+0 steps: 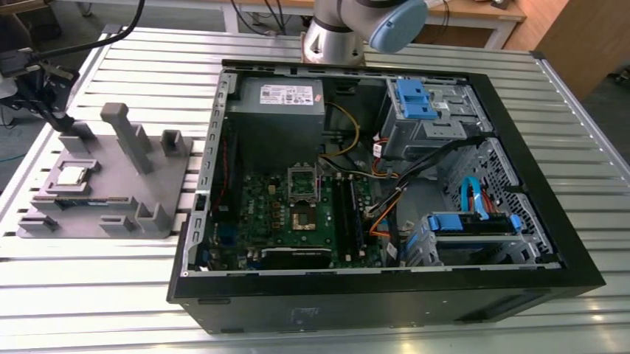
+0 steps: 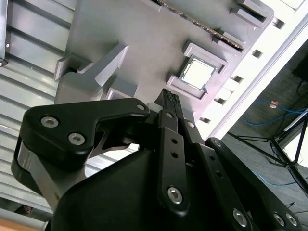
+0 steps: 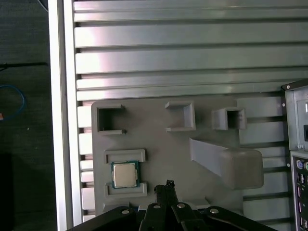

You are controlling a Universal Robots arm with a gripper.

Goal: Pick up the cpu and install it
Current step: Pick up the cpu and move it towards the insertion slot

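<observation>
One big slatted table is carrying the whole setup. The open computer case is lying on its side on it, so the green motherboard is facing up; I'd guess that's so a chip can go in from above. The socket is sitting near the middle of the board, and the silver frame just beside it seems to be standing open, though I can't swear to it.

The grey parts tray is sitting just beside the case, on the exterior view's left. Its pockets and posts are probably there to keep each part at a known spot. A long thin memory stick is standing in one of its slots.

The black fingers are hanging over the tray, near the chip's pocket but off to one side of it. They're looking pressed together with nothing between them, and they're not touching the chip as far as I can tell.

The cpu is lying flat in a shallow square pocket with raised lips, on the part of the tray away from the case, so it isn't sliding anywhere. It's looking like a small flat square with a shiny silver-grey lid catching the light and a thin rim peeking out all round.
</observation>
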